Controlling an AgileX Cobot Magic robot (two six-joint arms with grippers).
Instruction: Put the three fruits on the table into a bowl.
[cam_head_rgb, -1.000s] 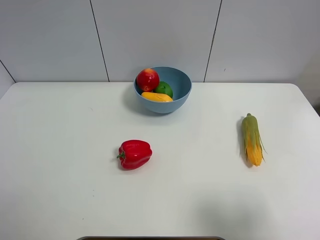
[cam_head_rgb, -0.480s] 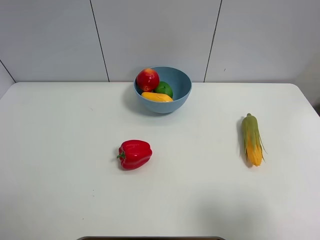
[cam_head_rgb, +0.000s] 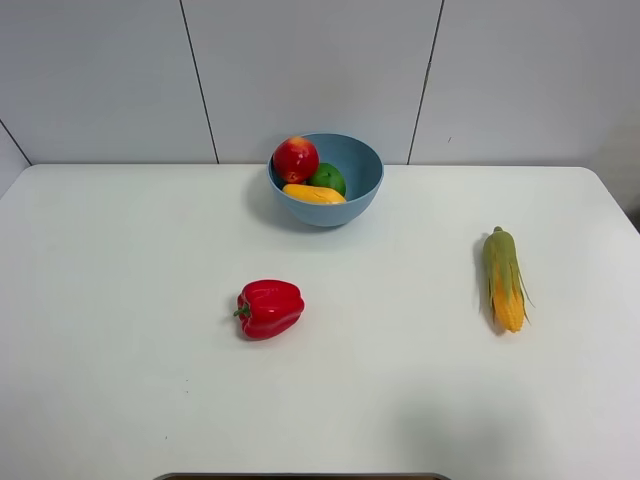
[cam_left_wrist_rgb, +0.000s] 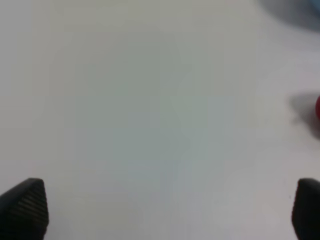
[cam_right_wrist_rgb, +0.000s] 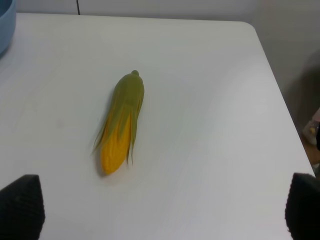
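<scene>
**Fruits in the bowl, both arms clear**

Plainly, the white counter (cam_head_rgb: 120, 380) is the biggest thing here, filling the exterior high view from the wall to the near edge. At its far side, near the wall, stands the light-blue bowl (cam_head_rgb: 362, 180), and all three fruits sit inside it: the red apple (cam_head_rgb: 295, 159) rides highest against the left rim, the yellow-orange mango (cam_head_rgb: 313, 194) lies along the near wall, and the green lime (cam_head_rgb: 328, 178) is tucked behind the mango, just beside the apple.

Two things lie loose on the counter, neither a fruit for this job. The corn cob (cam_head_rgb: 504, 279) lies lengthwise toward the right side, well apart from the bowl, and the red bell pepper (cam_head_rgb: 269, 308) sits near the middle, in front of the bowl.

Neither arm shows in the high view. The left gripper (cam_left_wrist_rgb: 170, 210) has its fingers (cam_left_wrist_rgb: 25, 207) spread wide over bare counter, holding nothing. The right gripper (cam_right_wrist_rgb: 162, 210) is likewise wide, empty, with the corn cob lying ahead of it, untouched.

By my reading, the placing step is finished and the task looks complete. The next move calls for nothing but keeping both arms back and leaving the pepper and corn alone.
</scene>
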